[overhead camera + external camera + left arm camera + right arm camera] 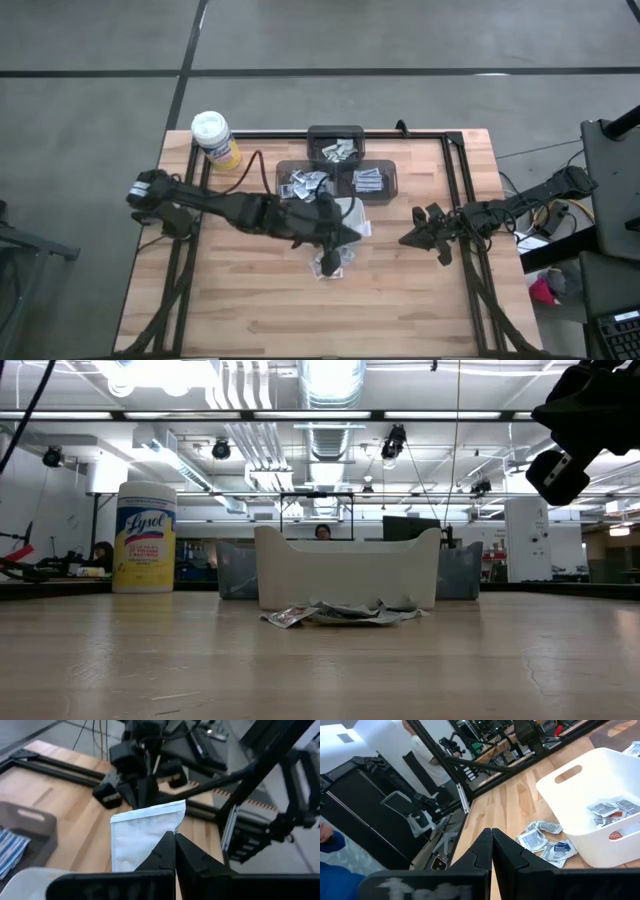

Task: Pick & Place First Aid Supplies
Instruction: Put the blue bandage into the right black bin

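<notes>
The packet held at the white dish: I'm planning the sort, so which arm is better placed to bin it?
Left. The left gripper is shut on a white packet beside the white dish, near the grey bins. The right gripper is shut, empty, farther off.

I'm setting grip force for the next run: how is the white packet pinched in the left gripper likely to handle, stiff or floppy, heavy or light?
Probably light and fairly limp: the white packet looks thin and flat, and the left gripper holds it by one edge. Its free corner looks slightly bent, hinting it flexes easily. The creased packets beside the white dish suggest they crumple.
</notes>
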{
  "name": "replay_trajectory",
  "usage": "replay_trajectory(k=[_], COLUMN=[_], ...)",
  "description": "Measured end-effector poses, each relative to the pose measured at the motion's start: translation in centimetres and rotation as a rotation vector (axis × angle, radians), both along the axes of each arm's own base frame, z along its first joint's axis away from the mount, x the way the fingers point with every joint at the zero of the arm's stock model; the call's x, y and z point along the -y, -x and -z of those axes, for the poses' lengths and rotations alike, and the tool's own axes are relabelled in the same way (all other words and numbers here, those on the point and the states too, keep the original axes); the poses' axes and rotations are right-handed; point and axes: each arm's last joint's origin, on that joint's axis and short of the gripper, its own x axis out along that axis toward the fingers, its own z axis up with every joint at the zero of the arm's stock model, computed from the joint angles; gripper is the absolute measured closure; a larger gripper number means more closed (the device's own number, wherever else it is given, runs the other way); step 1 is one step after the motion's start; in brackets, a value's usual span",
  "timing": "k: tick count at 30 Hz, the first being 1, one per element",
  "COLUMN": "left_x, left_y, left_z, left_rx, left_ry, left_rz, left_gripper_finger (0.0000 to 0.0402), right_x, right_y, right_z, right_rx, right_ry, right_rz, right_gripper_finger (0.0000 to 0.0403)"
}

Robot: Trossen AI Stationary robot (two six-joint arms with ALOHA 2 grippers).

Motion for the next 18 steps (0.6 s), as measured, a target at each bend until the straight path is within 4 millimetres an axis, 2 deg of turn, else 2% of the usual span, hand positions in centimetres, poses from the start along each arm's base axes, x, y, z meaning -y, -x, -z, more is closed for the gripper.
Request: replay_trajectory(k=[12,18], left_x=[-1.9,-3.1], left_y=[-2.8,-3.8], left_z=[1.2,1.7], left_rx=[0.063,0.079], left_ry=[0.089,0.133], left_rz=[0.142,0.152], left_gripper_finger=[0.0401,0.0401], right_x=[0.0,0.0], right_y=[0.0,0.0], right_z=[0.0,-0.1], right_rx=[0.0,0.006], right_ry=[-0.014,-0.011], right_rz=[0.003,0.003], right_gripper_finger=[0.0394,0.0394])
